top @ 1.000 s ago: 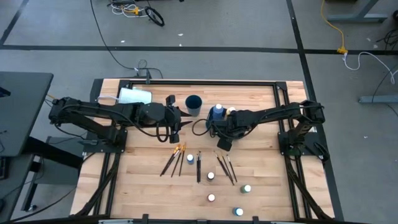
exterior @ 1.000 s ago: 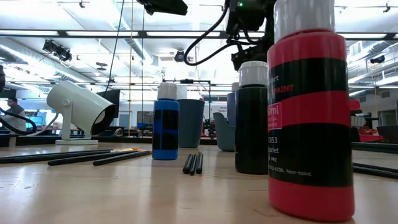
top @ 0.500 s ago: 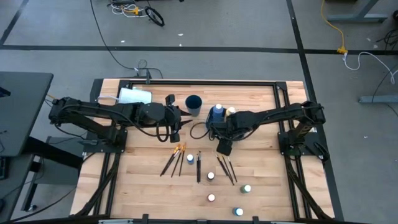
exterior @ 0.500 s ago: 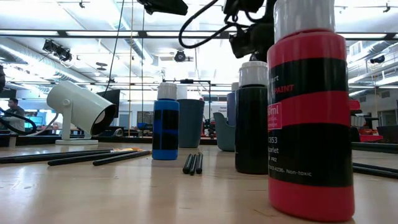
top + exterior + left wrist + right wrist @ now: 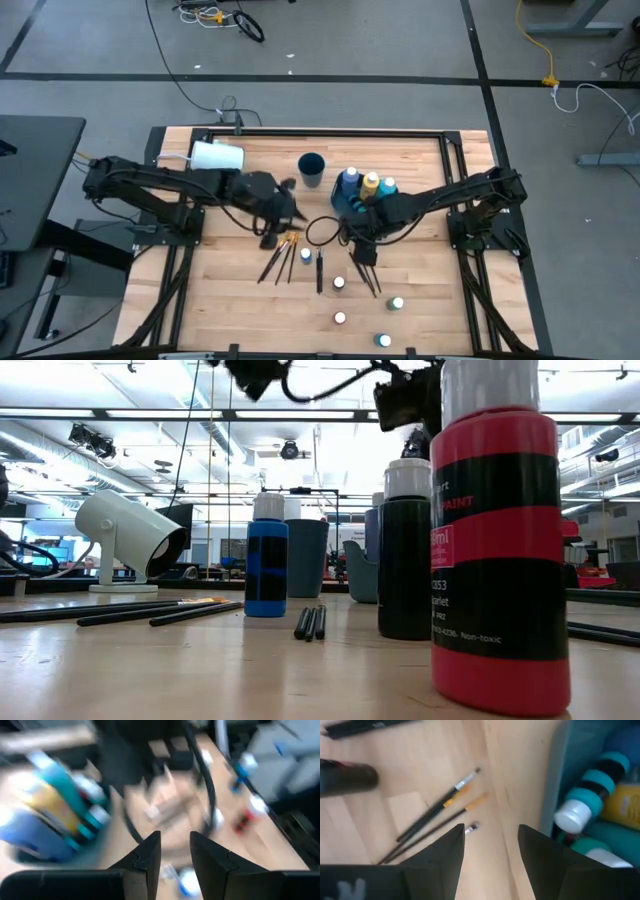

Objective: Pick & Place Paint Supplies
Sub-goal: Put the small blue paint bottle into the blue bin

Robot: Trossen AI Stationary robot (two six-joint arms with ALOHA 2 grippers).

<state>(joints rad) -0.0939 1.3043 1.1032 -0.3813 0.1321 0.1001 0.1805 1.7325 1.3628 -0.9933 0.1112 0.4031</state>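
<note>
Left of centre in the high view, the left gripper (image 5: 268, 240) has swung down toward the small blue paint bottle beside the left group of paintbrushes (image 5: 281, 256); its jaws stand slightly apart with nothing between them. Centre frame, the blue bin (image 5: 352, 196) on the bench (image 5: 420, 160) now shows its paint bottles (image 5: 371, 184), the right arm having cleared them. The right gripper (image 5: 364, 254) hovers over the right-hand brushes (image 5: 362, 270), jaws wide and empty. Judgement: the left arm is heading for the small blue paint bottle, while the right hovers near the brushes; loose bottles (image 5: 339, 284) remain lower right.
</note>
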